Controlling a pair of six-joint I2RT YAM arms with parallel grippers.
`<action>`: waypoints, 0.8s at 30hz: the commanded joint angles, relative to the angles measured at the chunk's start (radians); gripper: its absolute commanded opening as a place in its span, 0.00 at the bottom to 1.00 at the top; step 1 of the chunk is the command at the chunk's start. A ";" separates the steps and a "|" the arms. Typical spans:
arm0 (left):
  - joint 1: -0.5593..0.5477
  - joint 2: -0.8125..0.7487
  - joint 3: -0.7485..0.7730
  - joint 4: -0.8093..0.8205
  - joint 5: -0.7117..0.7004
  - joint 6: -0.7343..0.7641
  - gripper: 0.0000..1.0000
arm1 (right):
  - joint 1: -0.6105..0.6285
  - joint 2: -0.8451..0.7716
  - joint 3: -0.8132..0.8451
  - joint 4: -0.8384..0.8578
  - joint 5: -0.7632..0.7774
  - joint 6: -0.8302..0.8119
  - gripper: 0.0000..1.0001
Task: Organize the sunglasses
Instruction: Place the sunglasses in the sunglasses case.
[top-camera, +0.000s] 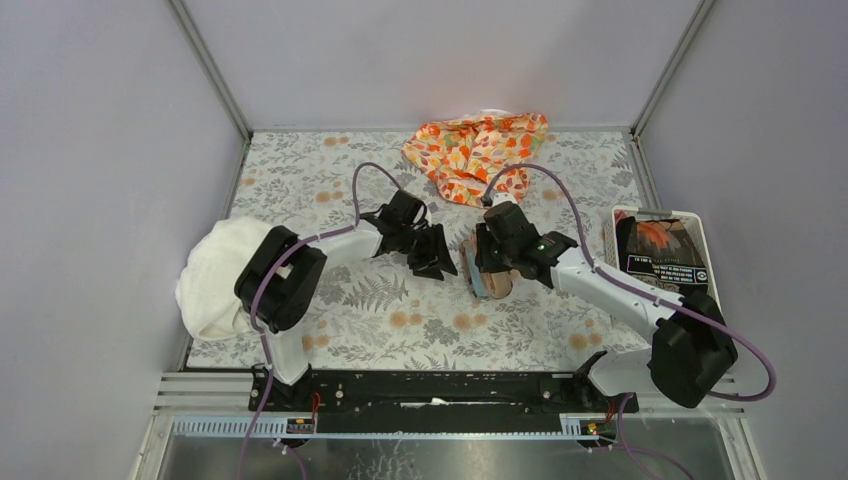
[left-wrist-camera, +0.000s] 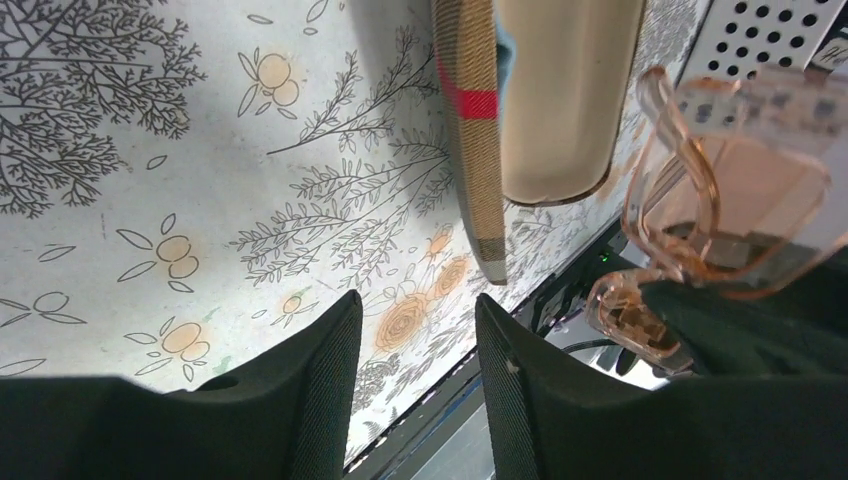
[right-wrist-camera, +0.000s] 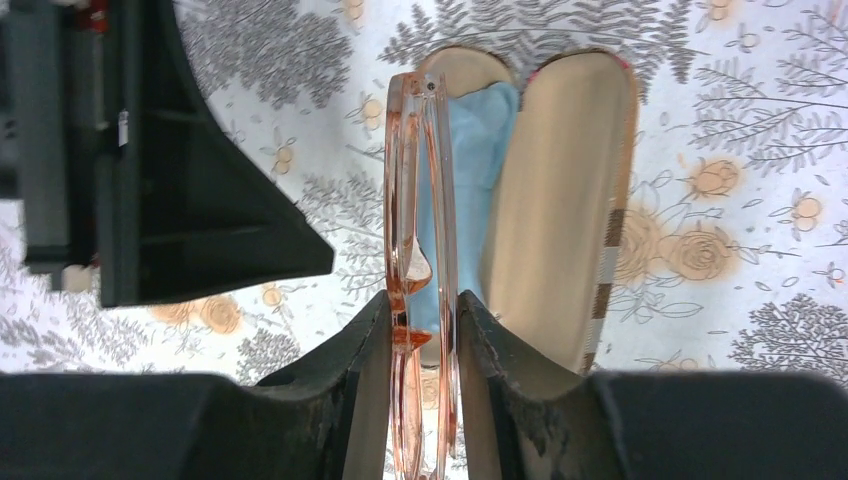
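The sunglasses (right-wrist-camera: 420, 200), folded, with a thin translucent orange-pink frame, are pinched between the fingers of my right gripper (right-wrist-camera: 422, 320), which is shut on them just above the open plaid case (right-wrist-camera: 560, 200). A blue cloth (right-wrist-camera: 475, 150) lies inside the case. In the left wrist view the sunglasses (left-wrist-camera: 720, 190) hang at the right beside the case (left-wrist-camera: 480, 140). My left gripper (left-wrist-camera: 418, 330) stands open with only the tablecloth between its fingers. In the top view the left gripper (top-camera: 432, 252) is just left of the right gripper (top-camera: 487, 262) and the case (top-camera: 492, 284).
An orange leaf-print cloth (top-camera: 475, 150) lies at the back of the table. A white tray (top-camera: 700, 225) with a dark packet stands at the right. A white bundle (top-camera: 215, 275) sits at the left edge. The table's front rail (top-camera: 430, 385) runs along the near side.
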 joint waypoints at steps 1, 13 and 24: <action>0.006 -0.014 -0.002 0.041 -0.041 -0.045 0.51 | -0.047 0.026 0.025 0.021 -0.002 0.002 0.33; -0.004 0.022 0.008 0.152 -0.063 -0.148 0.50 | -0.074 0.130 -0.008 0.153 -0.113 0.050 0.31; -0.006 0.056 0.008 0.157 -0.048 -0.148 0.50 | -0.075 0.113 -0.048 0.182 -0.093 0.063 0.31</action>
